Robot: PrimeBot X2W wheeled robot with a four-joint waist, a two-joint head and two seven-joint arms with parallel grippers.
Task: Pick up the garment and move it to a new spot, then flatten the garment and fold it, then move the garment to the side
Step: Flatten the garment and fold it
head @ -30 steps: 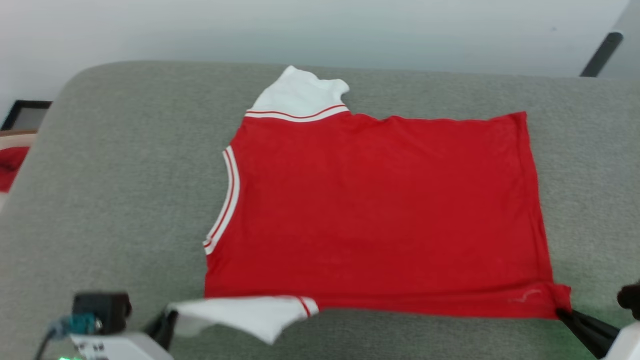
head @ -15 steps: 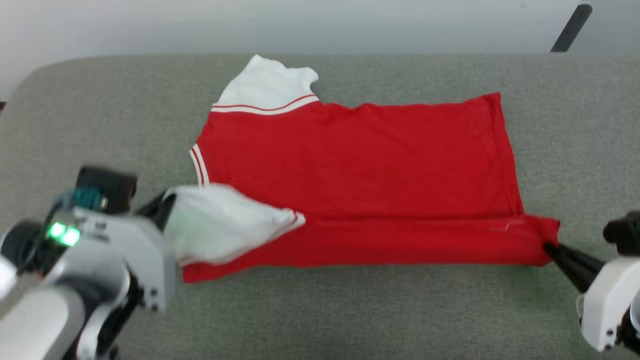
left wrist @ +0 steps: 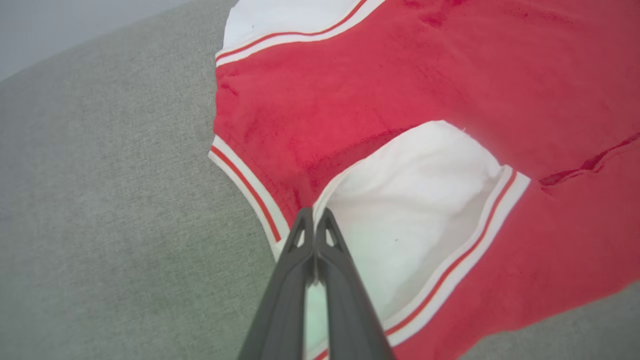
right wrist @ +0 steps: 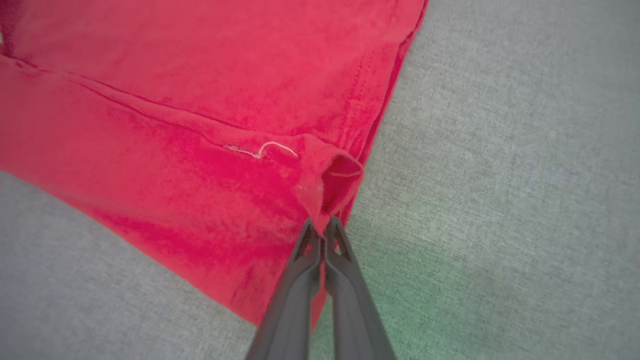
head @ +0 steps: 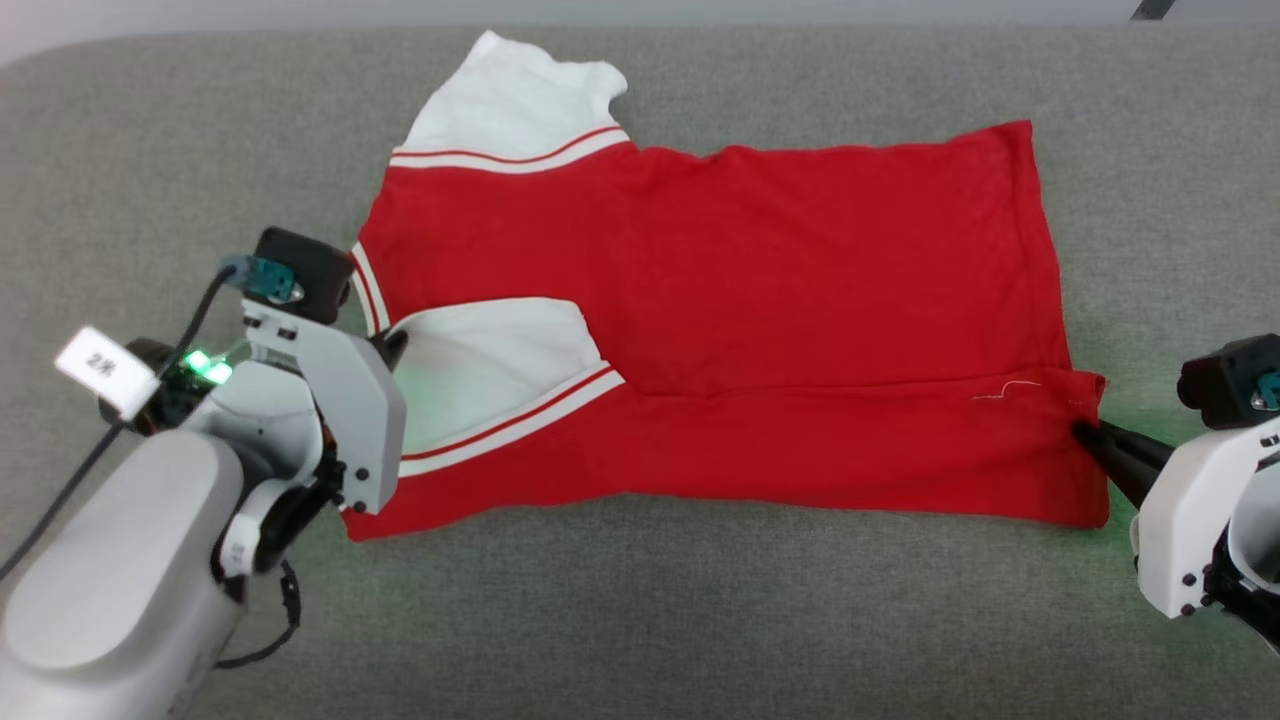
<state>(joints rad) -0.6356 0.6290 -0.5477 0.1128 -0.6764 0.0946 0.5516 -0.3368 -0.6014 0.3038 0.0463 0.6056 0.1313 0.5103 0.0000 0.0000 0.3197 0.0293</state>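
Garment [head: 800,280] lies on the grey cushion [head: 700,620], near side folded over, because left fingers [left wrist: 297,265] pinch its white sleeve [left wrist: 415,200] and right fingers [right wrist: 302,270] its hem corner [right wrist: 330,185].

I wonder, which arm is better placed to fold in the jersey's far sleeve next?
Probably left: the left hand, shut on the near sleeve, sits at the collar end of the jersey by the far sleeve; the right hand pinches the opposite hem corner.
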